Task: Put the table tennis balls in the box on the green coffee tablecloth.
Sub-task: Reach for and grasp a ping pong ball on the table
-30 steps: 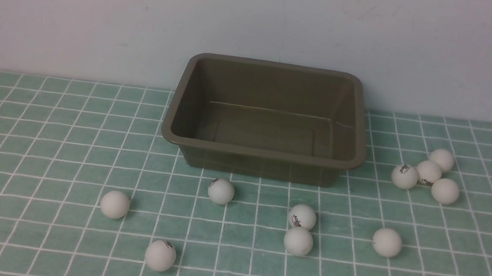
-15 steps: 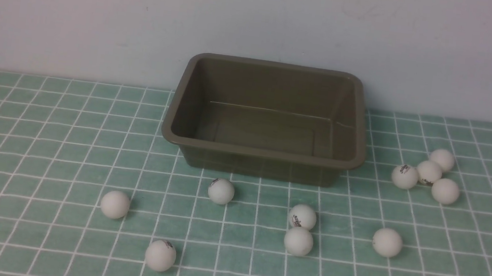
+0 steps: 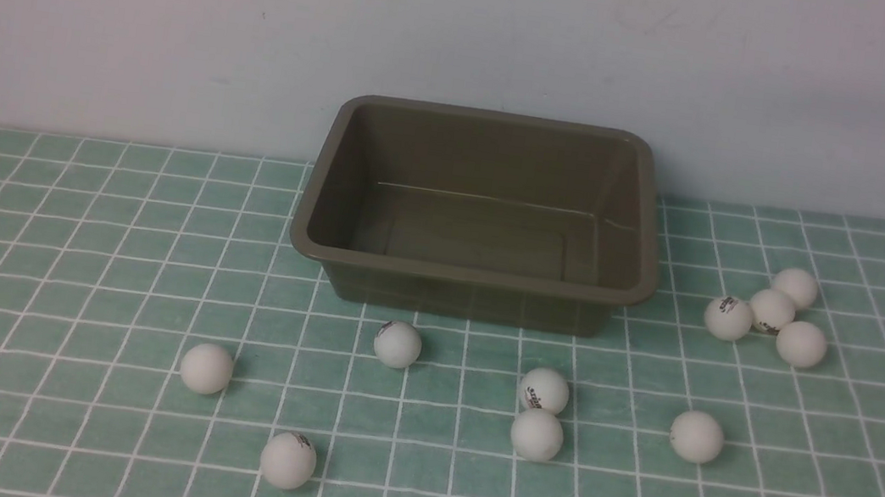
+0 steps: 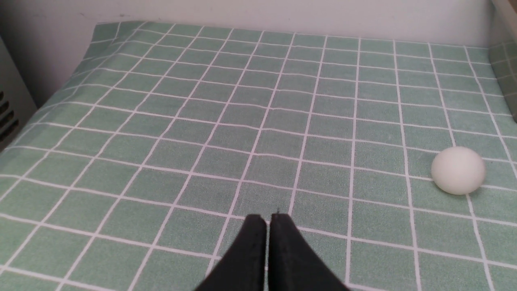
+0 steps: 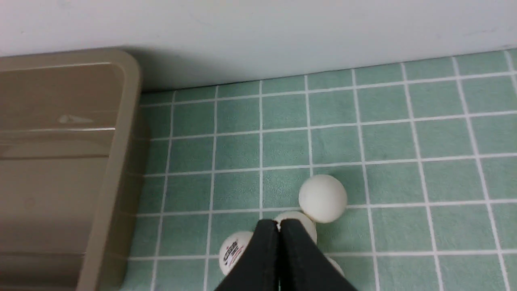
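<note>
While the left gripper point(image 4: 267, 219) and the right gripper point(image 5: 279, 223) are both pinched closed on nothing, I see all the table tennis balls point(image 3: 543, 391) lying on the green coffee tablecloth point(image 3: 68, 233): six in front of the box point(image 3: 473, 275), four clustered to its right.

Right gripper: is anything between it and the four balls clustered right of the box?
Nothing visible. The right gripper, jaws shut, hangs in open air above the cluster of four balls, with no object between them. The box stands clear to their left.
</note>
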